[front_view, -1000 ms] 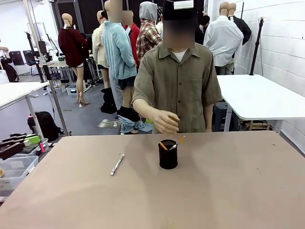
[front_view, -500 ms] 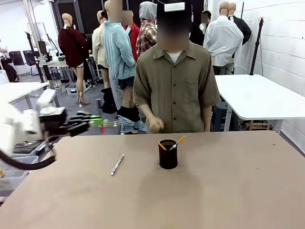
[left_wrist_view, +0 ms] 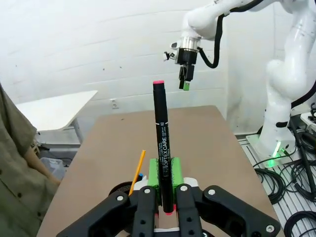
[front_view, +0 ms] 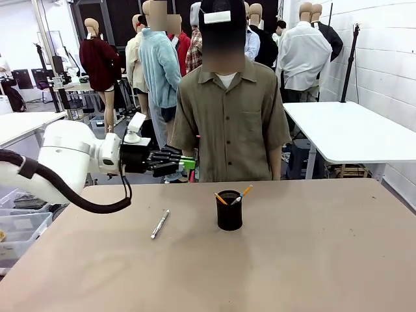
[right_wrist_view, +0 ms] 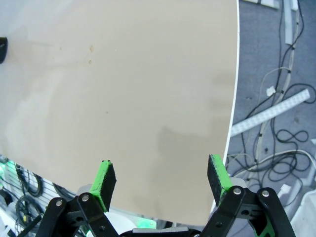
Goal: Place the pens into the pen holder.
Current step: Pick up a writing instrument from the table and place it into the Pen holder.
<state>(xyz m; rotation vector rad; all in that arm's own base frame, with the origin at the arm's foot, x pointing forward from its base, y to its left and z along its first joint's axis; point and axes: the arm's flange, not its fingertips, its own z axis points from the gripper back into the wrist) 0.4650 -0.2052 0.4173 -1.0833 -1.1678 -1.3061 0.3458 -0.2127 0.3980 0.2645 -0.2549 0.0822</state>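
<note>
The black mesh pen holder (front_view: 229, 211) stands at the table's middle with an orange pencil (front_view: 245, 192) and another pen sticking out of it. A white-silver pen (front_view: 160, 223) lies flat on the table to its left. My left gripper (front_view: 187, 162) hovers above the table, up and to the left of the holder, pointing right. In the left wrist view that gripper (left_wrist_view: 165, 173) is shut on a black pen with a red-pink end (left_wrist_view: 161, 143); the holder's rim (left_wrist_view: 121, 188) and the orange pencil (left_wrist_view: 138, 170) show below it. My right gripper (right_wrist_view: 160, 177) is open and holds nothing, over bare table.
A person (front_view: 231, 110) stands at the far edge behind the holder, arms down. The right gripper hangs near the table's edge (right_wrist_view: 232, 113), with cables on the floor beyond. The right arm (left_wrist_view: 186, 74) shows far off, high over the table's end.
My left arm has come in from the left and swung right toward the holder with the black pen. The person's hand has drawn back from above the holder.
</note>
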